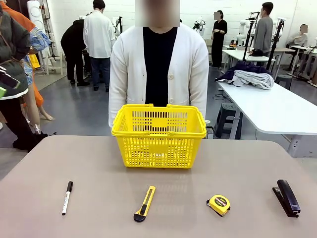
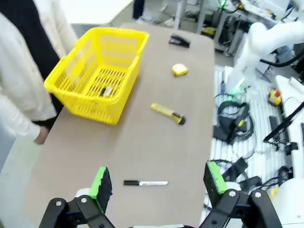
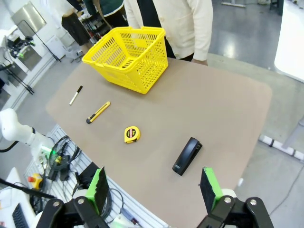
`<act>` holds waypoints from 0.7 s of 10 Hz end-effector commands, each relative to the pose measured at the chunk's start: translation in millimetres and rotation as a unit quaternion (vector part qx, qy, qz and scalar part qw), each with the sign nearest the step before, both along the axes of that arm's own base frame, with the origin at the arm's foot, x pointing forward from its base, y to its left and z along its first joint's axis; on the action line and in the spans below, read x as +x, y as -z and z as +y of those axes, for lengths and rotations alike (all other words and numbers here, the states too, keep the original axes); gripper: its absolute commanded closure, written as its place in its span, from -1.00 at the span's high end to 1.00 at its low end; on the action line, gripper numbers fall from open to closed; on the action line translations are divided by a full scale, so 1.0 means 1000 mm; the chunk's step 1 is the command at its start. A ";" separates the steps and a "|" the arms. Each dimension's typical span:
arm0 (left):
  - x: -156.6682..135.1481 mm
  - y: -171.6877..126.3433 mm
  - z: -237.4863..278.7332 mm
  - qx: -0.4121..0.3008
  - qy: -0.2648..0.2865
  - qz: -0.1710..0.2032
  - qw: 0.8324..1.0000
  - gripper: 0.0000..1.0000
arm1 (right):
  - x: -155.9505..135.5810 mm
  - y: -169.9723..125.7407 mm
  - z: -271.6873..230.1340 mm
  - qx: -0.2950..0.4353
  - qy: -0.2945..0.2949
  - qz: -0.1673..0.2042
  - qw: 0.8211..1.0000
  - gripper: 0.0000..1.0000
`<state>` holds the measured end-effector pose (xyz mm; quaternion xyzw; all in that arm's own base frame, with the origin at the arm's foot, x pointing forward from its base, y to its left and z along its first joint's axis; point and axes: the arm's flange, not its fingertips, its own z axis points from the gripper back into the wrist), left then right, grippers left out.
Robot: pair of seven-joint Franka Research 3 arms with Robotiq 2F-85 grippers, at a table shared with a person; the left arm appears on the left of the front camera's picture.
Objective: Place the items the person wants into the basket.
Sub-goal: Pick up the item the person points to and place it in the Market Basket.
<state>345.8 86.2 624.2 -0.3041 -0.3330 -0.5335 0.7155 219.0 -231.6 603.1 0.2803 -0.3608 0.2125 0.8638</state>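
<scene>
The yellow lattice basket (image 1: 158,136) stands at the table's far middle, right in front of the person (image 1: 158,64) in a white cardigan, whose arms hang down. Along the near edge lie the yellow-and-black utility knife (image 1: 144,203) and, at the far right, the black stapler (image 1: 286,197). A small dark-and-white patch lies on the floor of the basket (image 2: 97,76) and I cannot tell what it is. My left gripper (image 2: 157,179) hangs open high above the table's left end. My right gripper (image 3: 153,184) hangs open above the stapler (image 3: 186,155) end.
A white marker with a black cap (image 1: 67,197) lies near left, and a squat yellow tape measure (image 1: 218,204) sits between knife and stapler. White tables (image 1: 277,106) with clothes stand at the back right. Other people stand far behind.
</scene>
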 end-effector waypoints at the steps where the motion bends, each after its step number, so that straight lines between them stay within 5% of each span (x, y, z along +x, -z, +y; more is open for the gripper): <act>1: -0.010 0.010 0.016 -0.026 0.035 0.013 0.999 1.00 | 0.001 0.000 0.000 0.006 -0.008 -0.009 1.000 1.00; 7: -0.008 0.045 0.071 -0.072 0.011 -0.025 0.997 1.00 | 0.001 0.000 0.000 0.006 -0.008 -0.009 1.000 1.00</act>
